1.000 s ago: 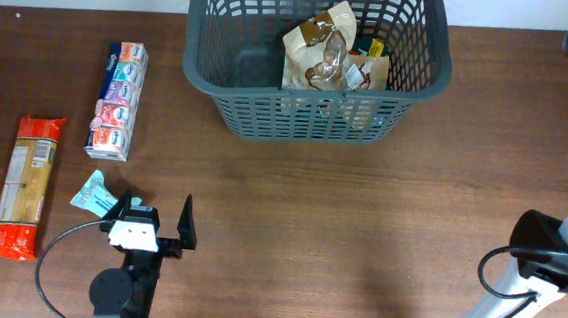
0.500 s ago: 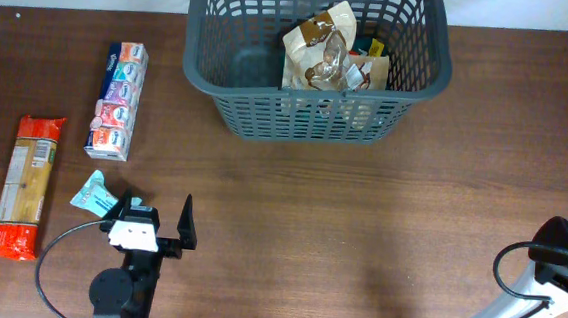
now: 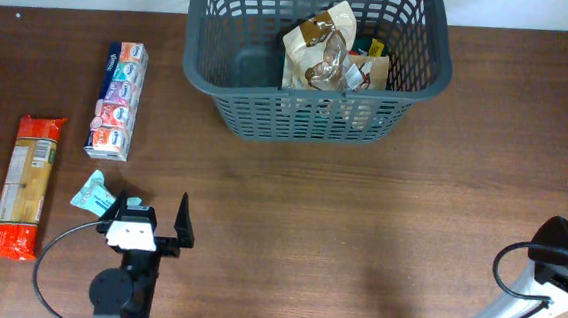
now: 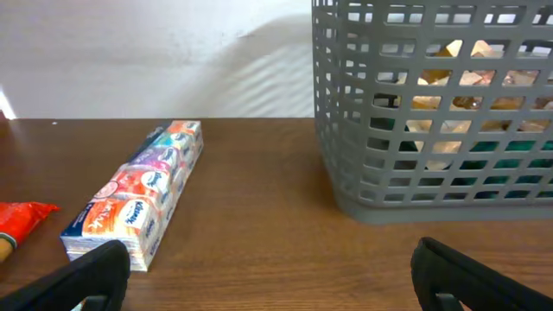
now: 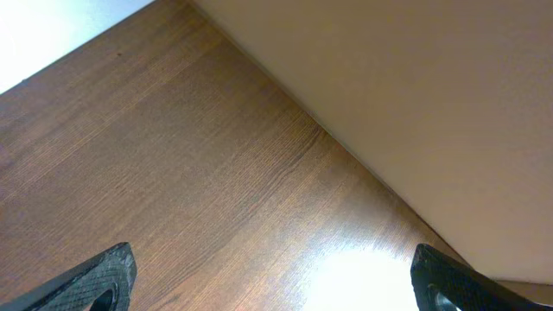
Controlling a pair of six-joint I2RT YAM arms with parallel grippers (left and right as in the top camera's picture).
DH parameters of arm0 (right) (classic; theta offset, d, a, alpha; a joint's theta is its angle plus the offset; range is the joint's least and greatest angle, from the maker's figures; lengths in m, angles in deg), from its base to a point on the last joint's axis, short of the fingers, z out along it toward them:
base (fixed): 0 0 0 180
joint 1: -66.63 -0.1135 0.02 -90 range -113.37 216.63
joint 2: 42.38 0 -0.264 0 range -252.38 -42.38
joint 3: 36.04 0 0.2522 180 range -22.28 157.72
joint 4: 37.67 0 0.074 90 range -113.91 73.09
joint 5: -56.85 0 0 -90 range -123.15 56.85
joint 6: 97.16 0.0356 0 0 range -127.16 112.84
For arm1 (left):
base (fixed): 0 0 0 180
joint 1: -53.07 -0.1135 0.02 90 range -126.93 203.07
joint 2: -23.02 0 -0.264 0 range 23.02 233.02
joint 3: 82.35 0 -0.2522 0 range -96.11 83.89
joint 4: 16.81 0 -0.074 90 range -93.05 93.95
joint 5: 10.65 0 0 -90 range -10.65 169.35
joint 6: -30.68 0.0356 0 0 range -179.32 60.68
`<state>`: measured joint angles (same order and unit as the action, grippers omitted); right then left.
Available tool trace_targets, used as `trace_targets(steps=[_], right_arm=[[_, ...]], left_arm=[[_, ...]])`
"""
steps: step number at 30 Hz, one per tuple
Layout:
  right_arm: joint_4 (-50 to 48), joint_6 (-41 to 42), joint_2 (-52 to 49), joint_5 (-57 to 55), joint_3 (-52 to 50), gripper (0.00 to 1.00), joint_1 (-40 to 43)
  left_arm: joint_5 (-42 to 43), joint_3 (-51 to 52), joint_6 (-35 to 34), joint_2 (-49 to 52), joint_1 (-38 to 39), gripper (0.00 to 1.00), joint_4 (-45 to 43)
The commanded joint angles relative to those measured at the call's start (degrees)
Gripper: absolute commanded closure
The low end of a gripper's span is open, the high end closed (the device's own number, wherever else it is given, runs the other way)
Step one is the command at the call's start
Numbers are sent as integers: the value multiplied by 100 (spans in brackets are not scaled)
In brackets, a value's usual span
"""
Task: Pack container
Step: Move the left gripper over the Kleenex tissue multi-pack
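Grey slotted container [image 3: 307, 121], upper centre, held packets [image 3: 322, 46]. The left gripper [image 3: 153, 216] and right gripper [image 5: 272, 283] gaped, empty. Overhead alone showed pasta [image 3: 24, 186] whole.

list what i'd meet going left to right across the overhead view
red pasta packet → multicoloured pack → left end effector → container → right arm; the small teal packet overlaps the pack sideways, so it is left out

The container [image 3: 312, 121] holds food packets [image 3: 322, 51]; a tissue pack [image 3: 118, 99] lies apart.
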<state>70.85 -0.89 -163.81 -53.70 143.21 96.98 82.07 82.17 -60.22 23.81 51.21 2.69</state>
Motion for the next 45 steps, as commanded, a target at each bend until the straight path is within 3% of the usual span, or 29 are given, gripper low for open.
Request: trace_targets(steps=[1, 7, 12, 17, 22, 29, 32, 37, 40, 45], right_arm=[[0, 15, 179, -70, 81, 1, 7], [2, 15, 179, -70, 81, 1, 7], [2, 15, 179, -70, 81, 1, 7], [0, 15, 179, -70, 81, 1, 7], [0, 15, 179, -70, 81, 1, 7], [2, 15, 179, -70, 81, 1, 7], [2, 15, 179, -70, 81, 1, 7], [0, 15, 179, -68, 81, 1, 7], [2, 15, 179, -68, 81, 1, 7], [2, 15, 179, -70, 81, 1, 7]], left_arm=[[7, 39, 72, -46, -28, 1, -225], [501, -221, 76, -44, -28, 1, -861], [498, -1266, 863, 345, -28, 1, -772], [503, -3064, 1954, 1823, -28, 1, 9], [787, -4769, 2118, 3545, -26, 1, 243], [981, -5464, 2356, 4885, -28, 1, 17], [133, -5810, 2472, 5418, -28, 1, 396], [-2100, -6961, 2485, 6677, -28, 1, 1593], [-2885, -7444, 2481, 7211, -28, 1, 2041], [-2946, -7591, 2479, 7799, -28, 1, 2358]])
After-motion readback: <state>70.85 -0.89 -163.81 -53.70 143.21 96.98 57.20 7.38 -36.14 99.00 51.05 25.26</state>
